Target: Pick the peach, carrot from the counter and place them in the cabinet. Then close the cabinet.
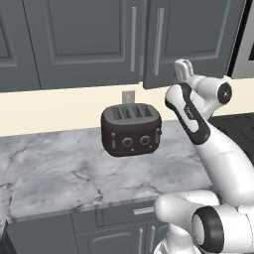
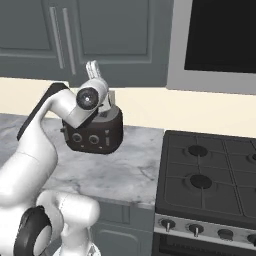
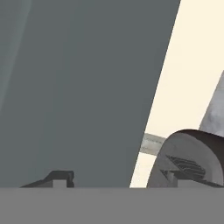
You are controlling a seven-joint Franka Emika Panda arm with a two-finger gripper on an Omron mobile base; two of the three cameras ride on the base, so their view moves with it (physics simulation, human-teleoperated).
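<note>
The peach and the carrot are out of view. The cabinet [image 1: 198, 39] hangs above the marble counter [image 1: 74, 168]; its right door stands slightly out from the other doors, with a silver bar handle [image 1: 158, 40]. My gripper [image 1: 184, 68] points upward at that door's lower edge, beside the handle's bottom end. From the other side the gripper [image 2: 93, 70] sits just under the cabinet [image 2: 120, 35]. In the hand view the grey door face [image 3: 78, 87] is very close, and the gripper [image 3: 116, 181] is open with nothing between its fingers.
A black four-slot toaster [image 1: 131, 129] stands on the counter against the cream wall, right below my hand, also the toaster [image 2: 97, 135]. A wall outlet [image 1: 128, 97] sits behind it. A black gas stovetop [image 2: 210, 175] adjoins the counter [image 2: 115, 165] on the right, with a dark appliance [image 2: 220, 35] above.
</note>
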